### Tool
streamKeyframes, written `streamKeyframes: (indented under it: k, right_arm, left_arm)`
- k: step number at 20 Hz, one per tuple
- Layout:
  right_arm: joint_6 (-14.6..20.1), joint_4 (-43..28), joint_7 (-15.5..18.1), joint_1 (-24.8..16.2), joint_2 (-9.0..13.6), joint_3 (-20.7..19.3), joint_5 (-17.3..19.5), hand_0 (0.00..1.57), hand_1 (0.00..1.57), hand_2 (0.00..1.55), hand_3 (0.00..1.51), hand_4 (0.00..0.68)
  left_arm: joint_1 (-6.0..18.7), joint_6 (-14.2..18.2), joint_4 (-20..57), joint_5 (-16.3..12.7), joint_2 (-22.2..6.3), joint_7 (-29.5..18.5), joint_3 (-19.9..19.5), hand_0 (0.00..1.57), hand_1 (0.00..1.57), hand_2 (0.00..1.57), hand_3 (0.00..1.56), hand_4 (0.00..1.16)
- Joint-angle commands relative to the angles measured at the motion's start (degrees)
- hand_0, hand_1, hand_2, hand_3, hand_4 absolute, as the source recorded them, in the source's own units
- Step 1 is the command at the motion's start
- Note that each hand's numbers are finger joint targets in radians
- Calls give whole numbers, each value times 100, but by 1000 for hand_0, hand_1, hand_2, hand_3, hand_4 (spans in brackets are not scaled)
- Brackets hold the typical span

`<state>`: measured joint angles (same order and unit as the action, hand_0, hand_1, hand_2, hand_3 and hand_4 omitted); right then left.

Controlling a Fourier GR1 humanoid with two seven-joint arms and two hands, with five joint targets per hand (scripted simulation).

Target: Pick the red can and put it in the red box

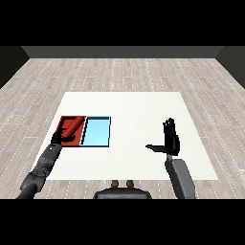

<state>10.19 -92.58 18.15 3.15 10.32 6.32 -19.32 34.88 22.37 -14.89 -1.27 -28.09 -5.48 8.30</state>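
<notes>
left hand (59, 138) reaching forward, right hand (170, 139) raised, fingers straight

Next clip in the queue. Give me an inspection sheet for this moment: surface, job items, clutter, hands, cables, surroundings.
Surface: white table, trays near its left edge.
Job's things: red can lying tilted in the red tray; light blue tray beside it, touching, nothing in it.
Clutter: nothing seen.
Hands: left hand at the red tray's near edge by the can, grip unclear; right hand raised over the table, fingers straight, holding nothing.
Cables: nothing seen.
Surroundings: grey plank floor, dark wall behind.
</notes>
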Motion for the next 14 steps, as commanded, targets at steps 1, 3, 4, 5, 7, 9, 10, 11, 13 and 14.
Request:
streamKeyframes:
  k: [1,3,4,5,7,9,10,11,13,14]
  right_arm:
    - [128,18,81,-27,-180,125,127,0,0,0,0,0]
    - [-256,234,181,98,15,-156,-162,0,0,0,0,0]
    - [-54,351,110,347,-40,-180,-43,0,0,0,0,0]
    - [-308,292,327,-23,-8,-164,-133,0,0,0,0,0]
    - [-359,594,342,310,-25,-228,-117,0,0,0,0,0]
    - [-367,188,389,-103,-51,-162,-176,0,0,0,0,0]
    - [-334,524,303,237,-74,-150,-123,0,0,0,0,0]
    - [-277,91,323,69,-118,-79,-124,0,0,0,0,0]
    - [-390,269,309,104,-128,-23,-145,0,0,0,0,0]
    - [-393,327,261,213,-39,-197,-227,0,0,0,0,0]
  left_arm:
    - [250,-618,629,147,93,-116,83,258,258,572,499,642]
    - [253,-926,892,448,-91,19,352,0,0,0,0,197]
    - [344,-799,981,451,54,3,321,0,0,0,0,0]
    - [474,-738,1082,376,-57,-22,187,0,0,0,0,0]
    - [575,-538,1017,104,-53,-190,-142,0,0,0,0,0]
    - [372,-660,548,-518,-52,-919,-724,0,0,0,0,0]
    - [423,-506,277,-758,65,-1257,-963,0,0,0,0,0]
    - [587,-917,-12,-1130,60,-1497,-1303,0,0,0,0,0]
    - [506,-1402,-357,-1395,18,-2182,-1542,1022,1022,959,0,0]
    - [421,-1641,-579,-1565,94,-2513,-1673,470,470,470,0,0]
